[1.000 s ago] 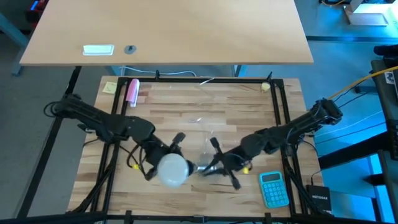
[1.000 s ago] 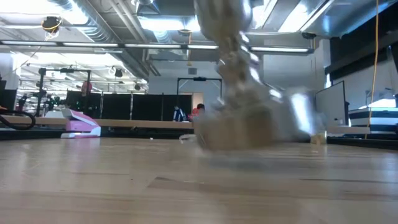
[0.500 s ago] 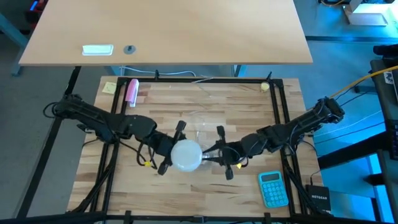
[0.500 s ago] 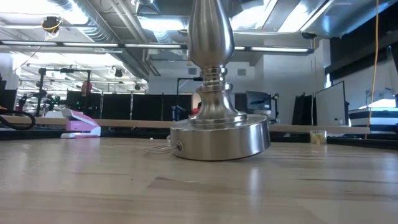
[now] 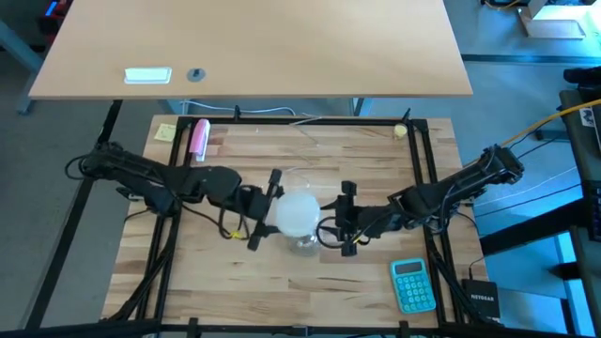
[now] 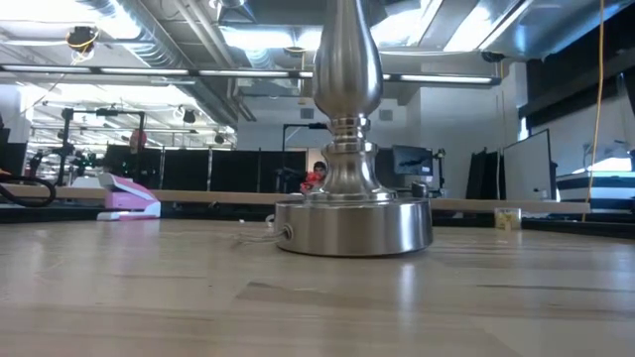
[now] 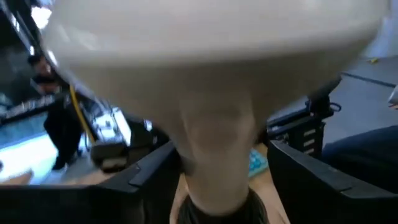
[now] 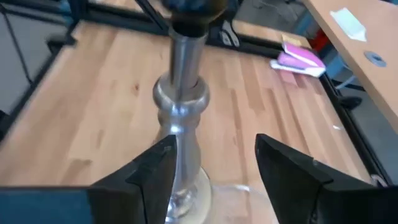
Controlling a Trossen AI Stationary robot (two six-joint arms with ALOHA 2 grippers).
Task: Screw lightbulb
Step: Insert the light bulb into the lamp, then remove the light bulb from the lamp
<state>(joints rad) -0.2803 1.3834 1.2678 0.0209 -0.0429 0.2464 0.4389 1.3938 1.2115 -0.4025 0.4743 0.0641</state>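
Left gripper [image 5: 262, 208] open around the lightbulb [image 5: 297, 212], which sits on the silver lamp stand [image 6: 353, 213] at table centre (screw base meeting the socket), right gripper [image 8: 214, 165] spread open around the stand's stem.

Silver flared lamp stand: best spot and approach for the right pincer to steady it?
Probably the slim upright stem of the silver lamp stand, level from the right: its round base is too wide, and the white frosted lightbulb is above.
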